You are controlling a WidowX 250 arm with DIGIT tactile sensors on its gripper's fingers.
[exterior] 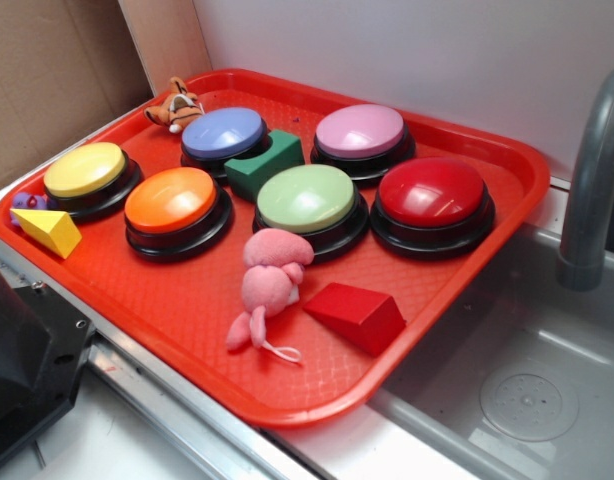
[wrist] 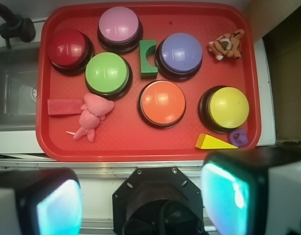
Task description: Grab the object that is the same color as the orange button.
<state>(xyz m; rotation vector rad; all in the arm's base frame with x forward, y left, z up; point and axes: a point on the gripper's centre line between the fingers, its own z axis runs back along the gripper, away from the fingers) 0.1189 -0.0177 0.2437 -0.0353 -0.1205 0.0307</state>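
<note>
Plush tiger (wrist: 227,45) lies in tray (wrist: 140,149) corner just beside blue button (wrist: 179,54), well apart from orange button (wrist: 162,102). Gripper (wrist: 140,205) spread wide, empty, off the tray. Best: approach from above, straddle the body, avoid the tray rim.

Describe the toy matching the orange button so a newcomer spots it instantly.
On the red tray, find the blue button; the orange plush tiger lies in the corner just beyond it. It alone is striped and furry, unlike the pink plush toy by the green button.
</note>
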